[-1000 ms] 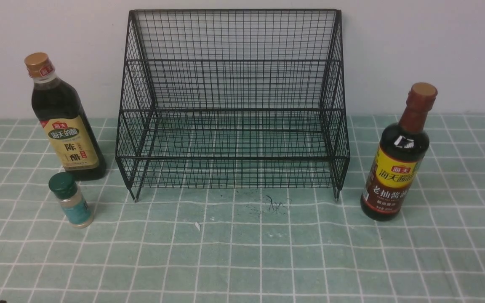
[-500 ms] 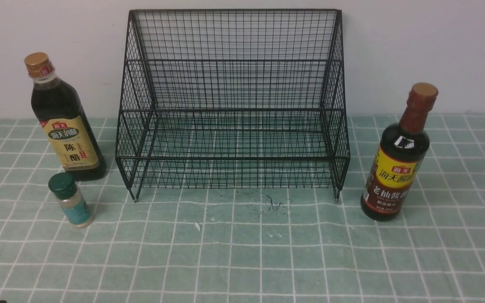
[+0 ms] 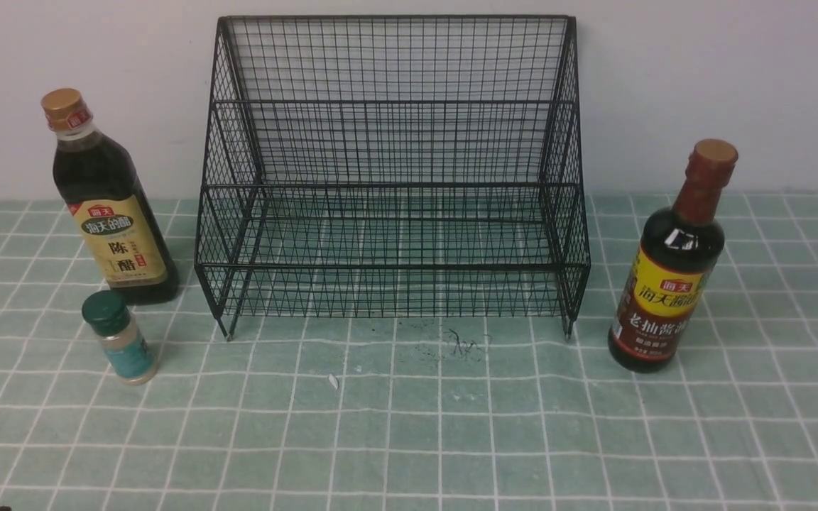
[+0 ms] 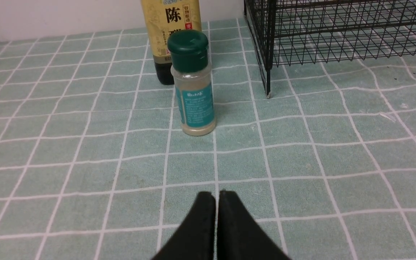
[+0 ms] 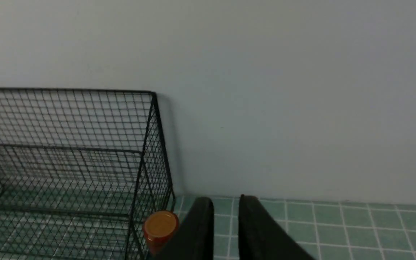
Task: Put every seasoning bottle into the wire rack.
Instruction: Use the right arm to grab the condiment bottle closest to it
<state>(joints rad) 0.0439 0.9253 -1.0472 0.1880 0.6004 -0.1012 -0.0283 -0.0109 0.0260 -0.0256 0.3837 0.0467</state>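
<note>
Front view puts the vinegar bottle (image 3: 114,220) and the small spice shaker (image 3: 119,341) left of the wire rack (image 3: 395,186), the shaker just in front of the bottle. The dark soy sauce bottle (image 3: 668,291) is well apart on the rack's right. All three stand upright on the surface (image 3: 409,433), none yet in the rack.

Both tall bottles look full and are probably heavy. Their walls seem hard and smooth, so likely slippery, and they could swing if taken by the neck. A grip across the body at the label would likely hold best. The shaker should be light and stiff, easy to pinch below its cap.

- **Vinegar:** dark, gold cap, beige label.
- **Soy sauce:** dark, brown-red neck, yellow-and-maroon label.
- **Shaker:** clear, pale contents, green cap, teal label.

The left hand (image 4: 217,196) has its fingers pressed together, empty, facing the shaker. The right hand (image 5: 226,203) is nearly together with a slim gap, empty, near the soy sauce cap.
</note>
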